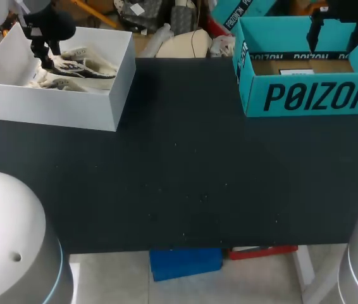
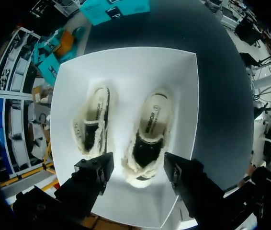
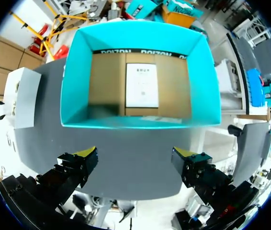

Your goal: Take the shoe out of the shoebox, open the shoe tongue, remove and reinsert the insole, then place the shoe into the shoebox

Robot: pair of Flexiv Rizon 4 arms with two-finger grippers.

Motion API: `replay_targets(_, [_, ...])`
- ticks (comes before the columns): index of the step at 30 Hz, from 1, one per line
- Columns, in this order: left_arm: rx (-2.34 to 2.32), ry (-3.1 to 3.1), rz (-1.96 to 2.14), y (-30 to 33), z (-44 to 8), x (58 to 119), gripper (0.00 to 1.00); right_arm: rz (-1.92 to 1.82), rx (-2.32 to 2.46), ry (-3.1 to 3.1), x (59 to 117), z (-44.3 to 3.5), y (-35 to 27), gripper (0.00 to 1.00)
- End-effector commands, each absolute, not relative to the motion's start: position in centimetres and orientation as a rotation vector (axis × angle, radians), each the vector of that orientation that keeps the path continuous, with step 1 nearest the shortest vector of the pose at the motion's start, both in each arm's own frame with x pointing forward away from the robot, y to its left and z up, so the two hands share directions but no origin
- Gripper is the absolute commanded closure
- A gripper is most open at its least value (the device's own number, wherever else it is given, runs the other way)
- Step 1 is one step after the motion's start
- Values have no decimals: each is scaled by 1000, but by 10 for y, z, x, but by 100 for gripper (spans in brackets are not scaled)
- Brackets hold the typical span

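Observation:
Two fleece-lined shoes lie side by side in a white box (image 1: 52, 107) at the table's far left. My left gripper (image 1: 45, 60) hangs low over that box. In the left wrist view its fingers stand apart on either side of one shoe (image 2: 147, 139), at the end nearest me, and a thin gap shows by one finger. The second shoe (image 2: 93, 127) lies beside it, outside the left gripper (image 2: 138, 170). At the far right stands the teal shoebox (image 1: 312, 95), holding only a white card (image 3: 141, 85). My right gripper (image 3: 135, 160) hovers open above it.
The black tabletop (image 1: 179, 177) stretches between the white box and the teal shoebox. My arms' white rounded bases (image 1: 8, 240) fill the near corners.

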State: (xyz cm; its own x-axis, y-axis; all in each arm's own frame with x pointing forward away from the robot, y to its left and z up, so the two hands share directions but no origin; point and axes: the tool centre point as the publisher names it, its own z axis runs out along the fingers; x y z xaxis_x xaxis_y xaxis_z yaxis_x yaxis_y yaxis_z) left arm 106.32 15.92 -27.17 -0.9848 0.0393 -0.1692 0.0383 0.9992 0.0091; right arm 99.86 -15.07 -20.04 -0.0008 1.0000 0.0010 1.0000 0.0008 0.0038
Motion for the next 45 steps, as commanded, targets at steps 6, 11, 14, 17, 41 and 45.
replay_targets(6, [77,3000,4,154,-308,1085,50,3,2220,2221,999,-200,-150,0])
replay_targets(11, [100,3009,21,150,-328,1093,52,3,2220,2221,999,-200,-150,0])
replay_targets(14, [106,3019,29,147,-340,1095,52,3,2220,2221,999,-200,-150,0])
replay_targets(17, [106,3030,28,144,-350,1097,53,3,2220,2221,999,-200,-150,0])
replay_targets(41, [257,3092,92,148,-402,1104,82,3,2220,2221,999,-200,-150,0])
replay_targets(45, [290,3104,102,149,-400,1100,100,3,2220,2221,999,-200,-150,0])
